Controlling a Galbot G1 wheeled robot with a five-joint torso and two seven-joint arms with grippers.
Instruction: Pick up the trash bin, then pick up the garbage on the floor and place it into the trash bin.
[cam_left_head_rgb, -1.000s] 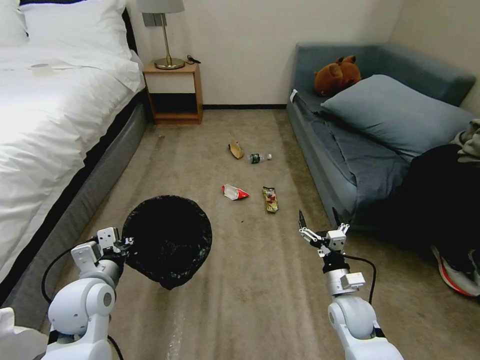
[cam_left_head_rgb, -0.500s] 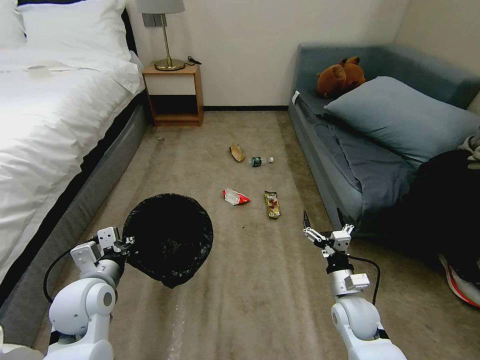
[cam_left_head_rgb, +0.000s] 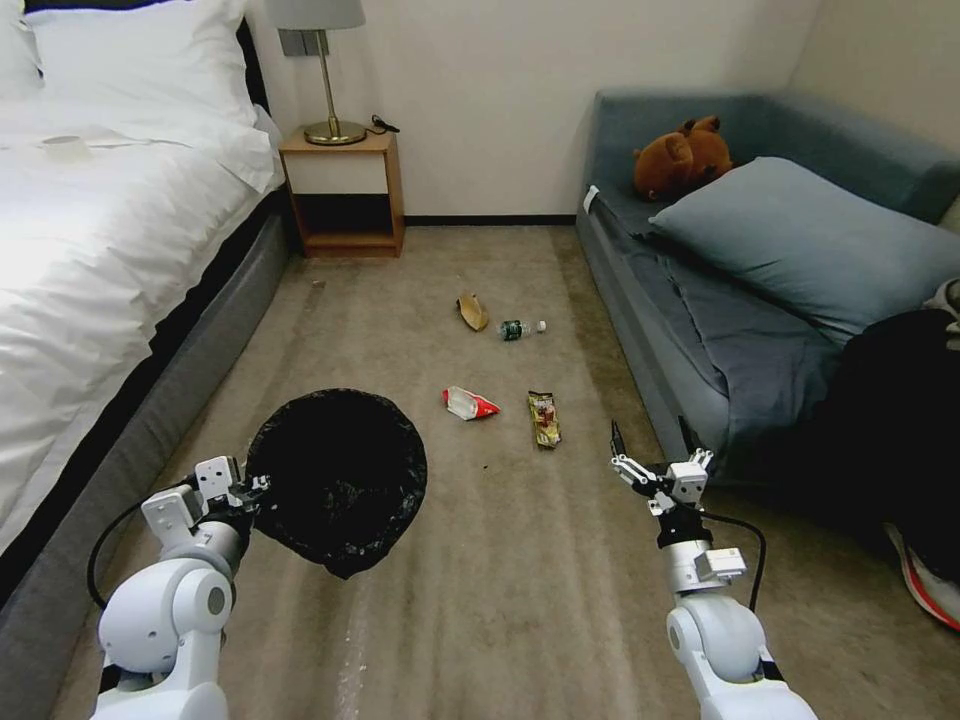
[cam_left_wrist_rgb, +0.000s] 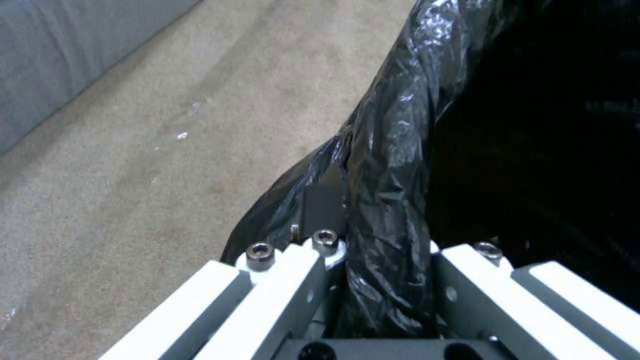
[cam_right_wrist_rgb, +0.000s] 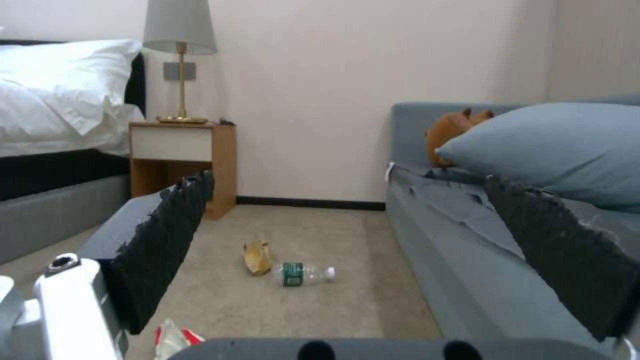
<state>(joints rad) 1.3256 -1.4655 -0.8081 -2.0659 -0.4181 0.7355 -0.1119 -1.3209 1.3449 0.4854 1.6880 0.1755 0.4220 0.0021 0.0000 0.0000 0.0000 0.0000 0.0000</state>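
No writing can be read on any of the litter; the small clear bottle (cam_left_head_rgb: 522, 328) shows only a green label band, and lies on its side a little above the centre of the head view, just beside the tan paper scrap (cam_left_head_rgb: 472, 311).

The left gripper (cam_left_head_rgb: 248, 490), at the lower left of the head view, is clamped on the rim of the trash bin (cam_left_head_rgb: 338, 480); in the left wrist view its pale metal fingers (cam_left_wrist_rgb: 280, 280) pinch a fold of the crinkly, glossy black bag (cam_left_wrist_rgb: 393, 165) between them. The bin's round black mouth faces the camera, left of centre and low in the frame, held above the beige carpet (cam_left_head_rgb: 520, 600).

The right gripper (cam_left_head_rgb: 649, 440), at the lower right, has its dark, ridged fingers (cam_right_wrist_rgb: 167, 225) spread wide and holds nothing.

Between the two grippers and farther up the frame lie the crumpled red-and-white wrapper (cam_left_head_rgb: 468, 403) and, near it to the right, the long flat yellow-brown snack packet (cam_left_head_rgb: 544, 418).
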